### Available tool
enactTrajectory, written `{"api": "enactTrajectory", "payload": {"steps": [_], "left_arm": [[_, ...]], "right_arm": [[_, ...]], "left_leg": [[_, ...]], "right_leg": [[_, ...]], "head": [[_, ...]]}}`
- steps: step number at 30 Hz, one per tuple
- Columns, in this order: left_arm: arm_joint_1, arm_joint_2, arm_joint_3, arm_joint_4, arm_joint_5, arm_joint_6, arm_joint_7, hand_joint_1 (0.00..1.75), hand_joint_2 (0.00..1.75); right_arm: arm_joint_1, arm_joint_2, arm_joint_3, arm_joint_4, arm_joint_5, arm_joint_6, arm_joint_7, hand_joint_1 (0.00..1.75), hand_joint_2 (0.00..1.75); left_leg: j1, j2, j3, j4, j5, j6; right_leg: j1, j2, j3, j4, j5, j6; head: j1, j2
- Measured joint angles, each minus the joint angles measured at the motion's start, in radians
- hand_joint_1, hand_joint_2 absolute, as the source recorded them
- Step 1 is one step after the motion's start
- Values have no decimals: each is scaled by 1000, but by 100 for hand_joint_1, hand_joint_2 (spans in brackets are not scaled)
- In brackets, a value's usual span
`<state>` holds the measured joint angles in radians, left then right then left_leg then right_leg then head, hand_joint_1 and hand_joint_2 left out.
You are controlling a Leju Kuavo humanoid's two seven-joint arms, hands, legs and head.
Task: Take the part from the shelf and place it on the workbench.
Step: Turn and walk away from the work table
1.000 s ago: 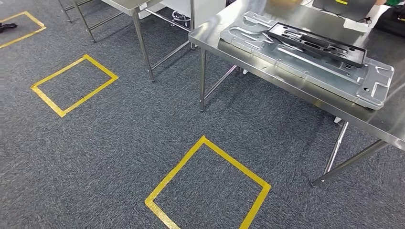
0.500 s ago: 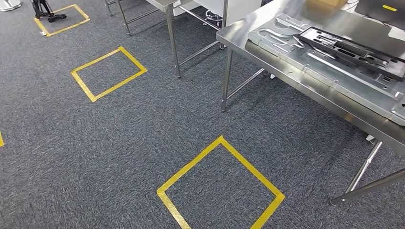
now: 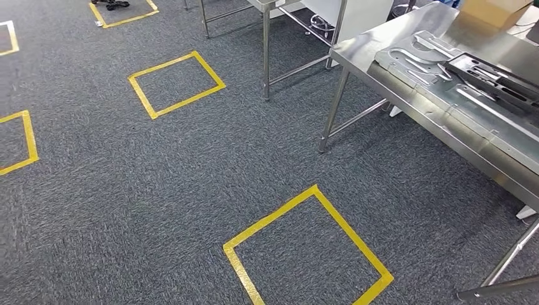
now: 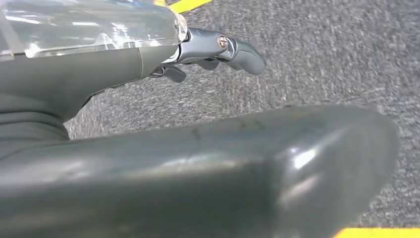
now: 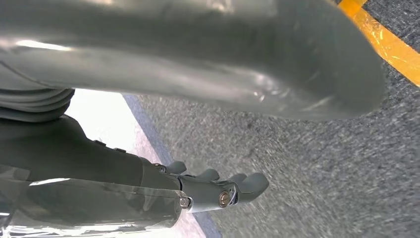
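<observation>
The left robot hand (image 4: pixel 218 49) and right robot hand (image 5: pixel 223 191) both hang over the grey carpet (image 3: pixel 191 171), fingers loosely apart and grasping nothing. A black part (image 3: pixel 492 79) lies on a metal plate (image 3: pixel 457 108) on the steel desk (image 3: pixel 381 47), well apart from both.

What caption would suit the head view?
Yellow tape squares on grey carpet beside a steel workbench carrying metal plates.

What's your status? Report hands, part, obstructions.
Left hand, right hand: empty, fingers apart, over carpet. Workbench front-right, carrying grey plate with black frame on top. Ahead: yellow tape squares, second table's legs.
</observation>
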<state>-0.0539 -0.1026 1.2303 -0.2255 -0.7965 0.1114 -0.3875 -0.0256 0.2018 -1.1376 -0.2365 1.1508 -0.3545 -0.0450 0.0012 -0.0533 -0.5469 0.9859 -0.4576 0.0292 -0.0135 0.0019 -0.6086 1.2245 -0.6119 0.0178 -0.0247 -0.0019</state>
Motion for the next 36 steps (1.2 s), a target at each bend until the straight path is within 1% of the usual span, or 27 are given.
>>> {"api": "enactTrajectory", "payload": {"steps": [1, 3, 4, 5, 6, 7, 8, 9, 11, 12, 13, 14, 15, 16, 18, 20, 22, 24, 26, 27, 28, 29, 30, 31, 33, 35, 36], "left_arm": [[0, 0, 0, 0, -1, 0, 0, 0, 0], [-1, 0, -1, 0, -2, 0, 0, 0, 0], [-1, 0, -2, 0, -2, 0, -1, 0, 0], [-1, 0, -2, 0, -2, 0, -1, 0, 0], [0, 0, -2, 0, -2, 0, -1, 0, 0], [2, 1, -3, 0, -2, 0, -1, 0, 0], [4, 1, -3, 0, -2, 0, -2, 0, 0], [3, 2, -3, 0, -2, 0, -2, 0, 0], [1, 2, -4, 0, -3, -1, -2, 0, 0], [0, 2, -5, 0, -4, -2, -2, 0, 0], [1, 1, -5, 0, -6, -2, -2, 0, 0], [3, 1, -5, 0, -7, -2, -2, 0, 0], [4, 2, -5, 0, -9, -3, -2, 0, 0], [5, 2, -5, 0, -11, -3, -1, 0, 0], [2, 5, -5, 0, -12, -3, -1, 0, 0], [1, 6, -6, 0, -13, -4, -2, 0, 0], [6, 7, -6, 0, -14, -4, -2, 0, 0], [9, 7, -6, 0, -15, -4, -2, 0, 0], [6, 8, -6, 0, -16, -4, -3, 0, 0], [5, 9, -6, 0, -16, -5, -3, 0, 0], [4, 9, -6, 0, -18, -5, -3, 0, 0], [3, 9, -6, 0, -18, -6, -3, 0, 0], [4, 9, -6, 0, -19, -6, -3, 0, 0], [4, 8, -6, 0, -20, -7, -2, 0, 0], [3, 7, -6, 0, -22, -10, -1, 0, 0], [0, 5, -6, 0, -23, -12, 0, 0, 0], [0, 5, -6, 0, -24, -12, 0, 0, 0]], "right_arm": [[1, 0, 0, 0, 0, 1, 0, 0, 0], [3, 0, 0, 0, 1, 3, 0, 0, 0], [3, 0, 0, 0, 1, 4, 0, 0, 0], [2, 1, 0, 0, 1, 5, 0, 0, 0], [1, 1, 1, 0, 1, 5, 0, 0, 0], [0, 2, 1, 1, 1, 6, 1, 0, 0], [-1, 2, 0, 1, 1, 6, 1, 0, 0], [1, 3, 0, 1, 1, 6, 1, 0, 0], [5, 3, 0, 1, 1, 6, 2, 0, 0], [6, 3, 0, 1, 1, 7, 2, 0, 0], [7, 4, 0, 1, 1, 7, 3, 0, 0], [6, 4, 0, 1, 1, 6, 3, 0, 0], [5, 4, 0, 1, 1, 6, 3, 0, 0], [4, 4, 0, 1, 2, 6, 3, 0, 0], [3, 5, 0, 1, 3, 6, 3, 0, 0], [1, 7, 0, 1, 3, 6, 3, 0, 0], [-4, 8, 0, 1, 4, 6, 3, 0, 0], [-6, 10, 0, 1, 4, 6, 3, 0, 0], [-2, 10, 0, 1, 6, 6, 3, 0, 0], [-1, 10, 0, 1, 6, 6, 3, 0, 0], [1, 10, -1, 1, 7, 5, 3, 0, 0], [1, 10, -1, 1, 7, 5, 3, 0, 0], [2, 10, -1, 1, 8, 5, 3, 0, 0], [3, 10, -1, 1, 9, 5, 3, 0, 0], [6, 9, -2, 1, 12, 4, 3, 0, 0], [7, 8, -3, 1, 14, 3, 3, 0, 0], [6, 8, -3, 1, 14, 3, 4, 0, 0]], "left_leg": [[0, -13, -1, 3, 0, -1], [-1, -37, -7, 11, -1, -9], [0, -47, -11, 14, 1, -15], [0, -58, -16, 14, 3, -22], [2, -69, -20, 13, 7, -29], [3, -64, -23, 16, 5, -34], [2, -46, -31, 31, -5, -39], [2, -19, -48, 65, -27, -44], [4, 30, -105, 189, -96, -52], [7, 38, -136, 256, -125, -57], [9, 41, -155, 299, -137, -60], [11, 44, -154, 305, -130, -62], [12, 49, -131, 267, -105, -62], [12, 63, -92, 198, -72, -61], [6, 104, -18, 63, -27, -52], [-2, 119, 3, 15, -20, -41], [-2, 97, 1, 10, -14, -30], [2, 77, 6, -2, -6, -17], [4, 56, 5, -8, 1, -8], [3, 43, 2, -7, 2, -6], [3, 30, 1, -7, 3, -5], [2, 15, 1, -6, 3, -5], [2, 0, 2, -5, 3, -5], [2, -15, 3, -3, 2, -7], [3, -43, -1, 5, -1, -12], [8, -69, -14, 11, 0, -25], [10, -83, -19, 11, 2, -32]], "right_leg": [[-1, 18, 33, -70, 40, -3], [-3, 66, 86, -189, 87, -9], [-2, 82, 96, -214, 93, -11], [0, 81, 96, -218, 91, -14], [-1, 67, 97, -220, 94, -19], [-1, 54, 99, -224, 97, -25], [-2, 40, 101, -229, 101, -33], [-3, 24, 102, -234, 103, -40], [1, -8, 102, -236, 104, -47], [3, -25, 100, -236, 103, -48], [4, -40, 100, -235, 102, -48], [5, -55, 100, -235, 101, -48], [5, -68, 101, -234, 99, -46], [5, -80, 103, -233, 97, -44], [9, -101, 108, -230, 90, -35], [12, -119, 111, -229, 86, -25], [10, -130, 116, -230, 83, -14], [6, -92, 105, -194, 53, -4], [1, -30, 51, -78, -14, 0], [1, -14, 14, -6, -46, 0], [1, -8, -14, 46, -59, 0], [1, -5, -28, 67, -52, 0], [0, -2, -23, 45, -23, -1], [0, 7, 0, -14, 21, -4], [-2, 67, 52, -149, 93, -12], [-2, 109, 70, -208, 111, -19], [0, 103, 71, -213, 110, -21]], "head": [[0, 0], [0, 0], [0, 0], [-1, 0], [0, 0], [0, 0], [0, 0], [-1, 0], [-3, 0], [-3, 0], [-3, 0], [-3, 0], [-3, 0], [-3, 0], [-2, 0], [-1, 0], [0, 0], [1, 0], [2, 0], [2, 0], [2, 0], [2, 0], [2, 0], [2, 0], [2, 0], [2, 0], [2, 0]]}}
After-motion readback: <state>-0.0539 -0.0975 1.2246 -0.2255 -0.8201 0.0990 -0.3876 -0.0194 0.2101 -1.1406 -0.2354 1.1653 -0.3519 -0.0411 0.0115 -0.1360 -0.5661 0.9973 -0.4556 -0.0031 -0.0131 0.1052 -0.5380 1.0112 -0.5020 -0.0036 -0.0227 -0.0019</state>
